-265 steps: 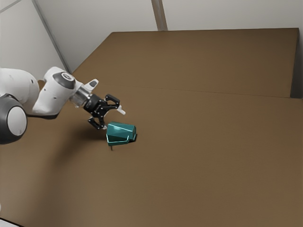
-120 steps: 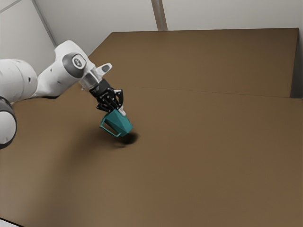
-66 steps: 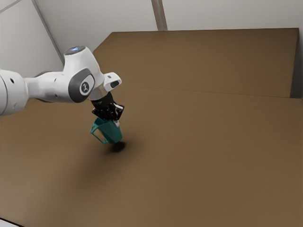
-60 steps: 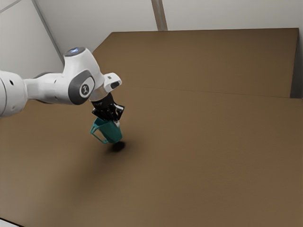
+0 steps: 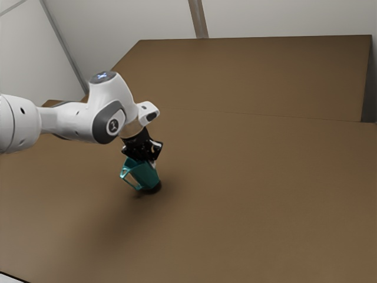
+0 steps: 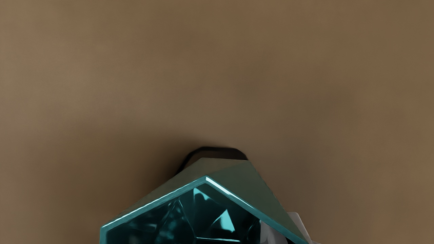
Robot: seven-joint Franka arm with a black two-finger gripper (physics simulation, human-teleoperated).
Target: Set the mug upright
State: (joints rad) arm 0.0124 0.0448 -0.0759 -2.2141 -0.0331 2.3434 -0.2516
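One mug (image 5: 143,175), still leaning, is sinking below the gripper (image 5: 152,163) toward the table (image 5: 253,188), needing righting; nearly closed jaws are pinching its wall.

White jointed robot arm (image 5: 68,119) reaching from the exterior view's left.
Black two-finger gripper (image 5: 152,164) angles downward below the bent wrist (image 5: 132,125), pale fingers (image 6: 298,223) pinched close.

Brn table (image 5: 265,194), gry wall (image 5: 283,17), brn strip (image 5: 198,19)
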